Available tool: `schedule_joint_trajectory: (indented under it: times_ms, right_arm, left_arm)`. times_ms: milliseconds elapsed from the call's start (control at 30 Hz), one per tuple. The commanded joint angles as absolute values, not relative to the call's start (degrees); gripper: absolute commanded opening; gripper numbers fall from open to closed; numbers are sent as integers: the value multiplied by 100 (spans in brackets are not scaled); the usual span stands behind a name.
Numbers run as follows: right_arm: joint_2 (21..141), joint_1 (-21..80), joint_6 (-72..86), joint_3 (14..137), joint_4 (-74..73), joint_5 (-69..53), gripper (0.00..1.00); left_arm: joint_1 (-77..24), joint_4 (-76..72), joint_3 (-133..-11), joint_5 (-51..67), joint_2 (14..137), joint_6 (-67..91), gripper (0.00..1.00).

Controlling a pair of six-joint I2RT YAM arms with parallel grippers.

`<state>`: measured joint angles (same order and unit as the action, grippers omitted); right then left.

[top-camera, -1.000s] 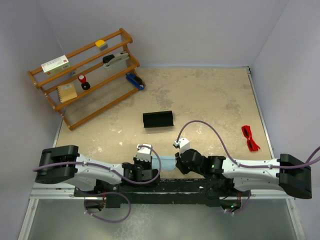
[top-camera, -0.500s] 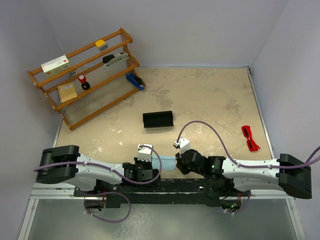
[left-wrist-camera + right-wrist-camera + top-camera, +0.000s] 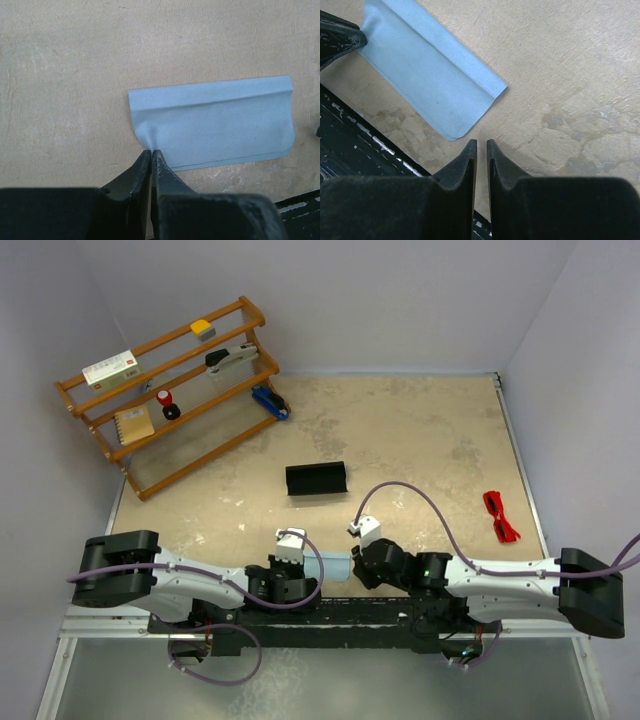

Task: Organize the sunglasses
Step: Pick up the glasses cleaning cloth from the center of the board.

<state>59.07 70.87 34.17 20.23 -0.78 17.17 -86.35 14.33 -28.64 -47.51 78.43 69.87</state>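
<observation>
The red sunglasses lie folded on the table at the far right, well away from both grippers. The black case stands open mid-table. A pale blue cloth lies folded between the two grippers at the near edge. My left gripper is shut on the cloth's near left edge, which puckers at the tips. My right gripper has its jaws nearly together with nothing between them, just off the rounded corner of the cloth.
A wooden rack with small items stands at the back left. The black base rail runs along the table's near edge just in front of the cloth. Walls close the table on the left, back and right.
</observation>
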Motion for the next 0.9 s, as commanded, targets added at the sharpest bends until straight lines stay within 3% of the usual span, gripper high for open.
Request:
schedule_joint_trajectory:
  times_ms: [0, 467, 867]
  right_arm:
    - [5740, 7105, 3528, 2131, -187, 1958, 15]
    - [6286, 7277, 4452, 2585, -479, 2379, 15]
    - [6942, 7646, 5122, 2960, -916, 3046, 23]
  left_arm:
    - [-8682, 1339, -3027, -4694, 7897, 6996, 0]
    - [-8809, 1072, -3092, -4554, 8010, 6900, 0]
    - [-8872, 948, -2700, -4544, 7526, 6857, 0]
